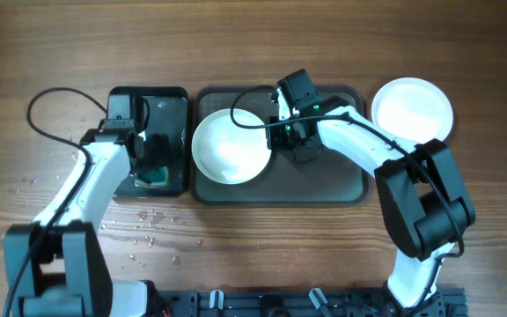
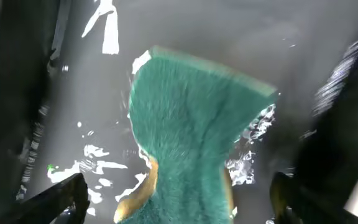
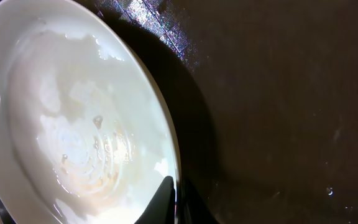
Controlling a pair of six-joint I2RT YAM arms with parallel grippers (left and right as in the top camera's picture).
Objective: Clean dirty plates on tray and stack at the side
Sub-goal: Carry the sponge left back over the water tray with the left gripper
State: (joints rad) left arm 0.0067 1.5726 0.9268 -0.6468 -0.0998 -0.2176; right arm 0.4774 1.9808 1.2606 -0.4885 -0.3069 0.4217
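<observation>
A white plate (image 1: 227, 145) lies on the left half of the dark grey-green tray (image 1: 341, 180). My right gripper (image 1: 280, 132) is shut on its right rim; in the right wrist view the fingers (image 3: 178, 199) pinch the edge of the wet plate (image 3: 73, 124) over the tray (image 3: 291, 93). A second white plate (image 1: 412, 107) sits on the table right of the tray. My left gripper (image 1: 152, 167) hovers open over a green sponge (image 1: 155, 176). In the left wrist view the fingers (image 2: 179, 199) straddle the sponge (image 2: 191, 124) without touching it.
The sponge lies in a small glossy black tray (image 1: 170, 101) with water in it (image 2: 229, 31), left of the big tray. Water drops speckle the wooden table (image 1: 148, 220) in front of it. Cables loop at the back left (image 1: 51, 114).
</observation>
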